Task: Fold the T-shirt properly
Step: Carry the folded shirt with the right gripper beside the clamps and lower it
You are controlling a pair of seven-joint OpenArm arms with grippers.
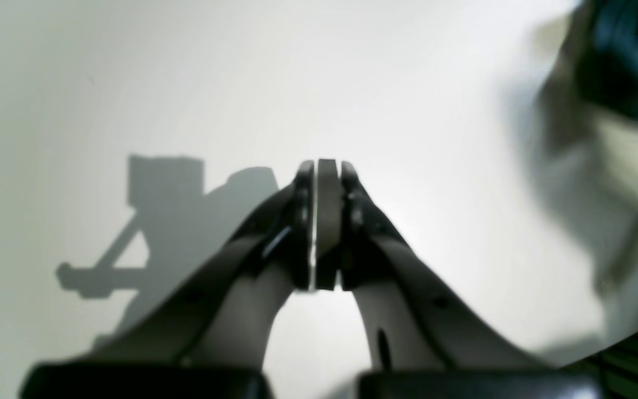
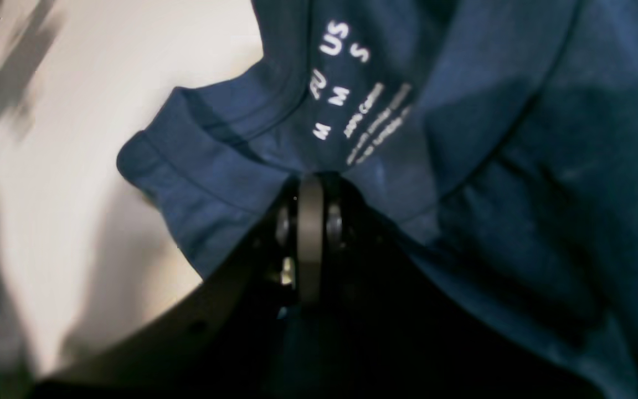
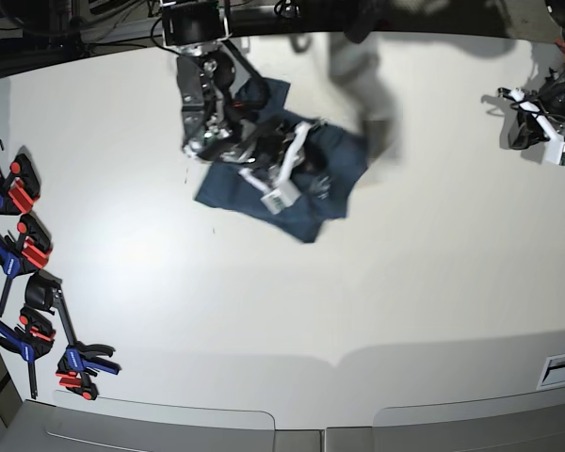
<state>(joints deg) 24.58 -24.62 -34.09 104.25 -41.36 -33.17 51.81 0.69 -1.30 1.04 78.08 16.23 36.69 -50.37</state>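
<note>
Right claw (image 2: 310, 191) pinched shut on the collar of the dark teal-blue cotton T-shirt (image 2: 518, 166); the printed size label sits just above its tips. Shirt lies bunched under and around this claw on the white desk (image 3: 405, 282). Left claw (image 1: 327, 169) closed on nothing, hanging over bare desk; shirt far to its right. Red-and-blue clamps (image 3: 24, 254) line one desk edge.

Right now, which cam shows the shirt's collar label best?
Right wrist: the label sits just above the right claw, its print partly readable. Base shows the whole shirt but no label. Left wrist catches only a blurred dark scrap of it at the top-right corner.
</note>
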